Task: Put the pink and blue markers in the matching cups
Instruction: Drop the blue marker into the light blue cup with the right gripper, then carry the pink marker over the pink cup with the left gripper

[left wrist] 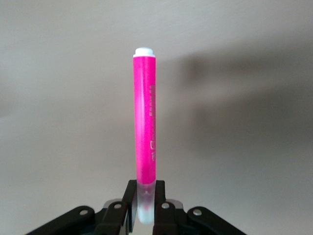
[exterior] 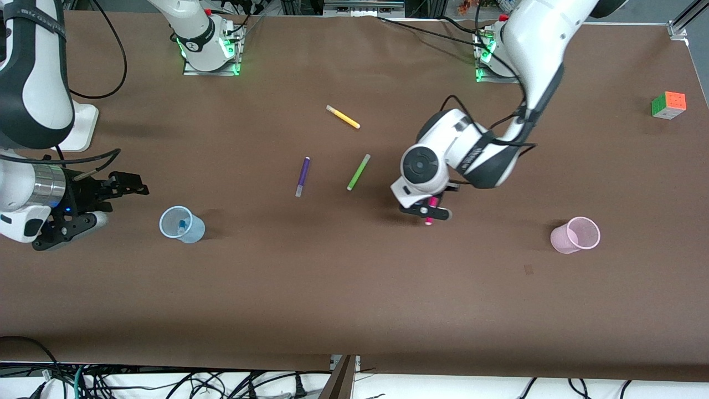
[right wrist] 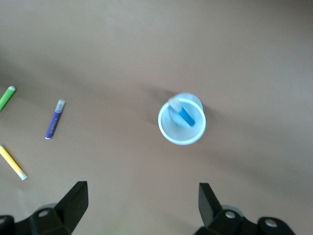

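Progress approx. half. Table [exterior: 354,299]: blue cup [exterior: 182,224] stands twd right arm's end w/ blue marker [right wrist: 185,115] already inside, leaning on the wall; blue half done. Pink cup [exterior: 576,235] stands empty twd left arm's end; pink half left.

Right gripper [exterior: 91,202] hangs beside the blue cup, fingers spread wide, nothing held; drawing back.

Left gripper [exterior: 427,210] is clamped on pink marker [left wrist: 145,137] at its pale cap end, body sticking straight out from the fingers. It sits over bare table, well apart from the pink cup. Remaining, est.: carry over the pink cup, drop in.
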### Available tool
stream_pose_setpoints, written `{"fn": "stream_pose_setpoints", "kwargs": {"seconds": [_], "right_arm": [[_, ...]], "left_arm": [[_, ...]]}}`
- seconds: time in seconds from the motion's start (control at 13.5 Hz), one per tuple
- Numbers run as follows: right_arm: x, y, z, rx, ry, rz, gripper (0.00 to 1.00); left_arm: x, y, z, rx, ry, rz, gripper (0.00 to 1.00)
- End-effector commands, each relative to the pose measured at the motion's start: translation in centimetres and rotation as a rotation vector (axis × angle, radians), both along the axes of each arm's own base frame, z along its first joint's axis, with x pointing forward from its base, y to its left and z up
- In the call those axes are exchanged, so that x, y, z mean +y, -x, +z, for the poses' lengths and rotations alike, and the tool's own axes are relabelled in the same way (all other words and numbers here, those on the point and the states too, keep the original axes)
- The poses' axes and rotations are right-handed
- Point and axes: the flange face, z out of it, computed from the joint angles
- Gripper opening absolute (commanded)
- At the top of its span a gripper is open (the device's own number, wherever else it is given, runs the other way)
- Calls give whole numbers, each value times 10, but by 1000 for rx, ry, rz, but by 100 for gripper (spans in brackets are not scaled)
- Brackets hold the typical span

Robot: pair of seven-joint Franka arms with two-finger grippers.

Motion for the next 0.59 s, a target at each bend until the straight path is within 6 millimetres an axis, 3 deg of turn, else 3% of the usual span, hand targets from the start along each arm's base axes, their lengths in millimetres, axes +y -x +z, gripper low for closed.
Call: {"fn": "stream_pose_setpoints", "kwargs": {"seconds": [0.0,0.15,0.3,0.52], "right_arm": [[0,17,39,21,73,-193,100],[4,32,54,19,122,-268,100],[5,61,64,23,134,-269,100],[3,93,69,-2,136,-261,100]], "left_arm": [[57,-21,19,110,-47,-2,0],[97,-23,19,199,-117,-12,0],[127,-25,27,282,-221,-133,0],[186,-37,34,404,-327,-255,0]]}}
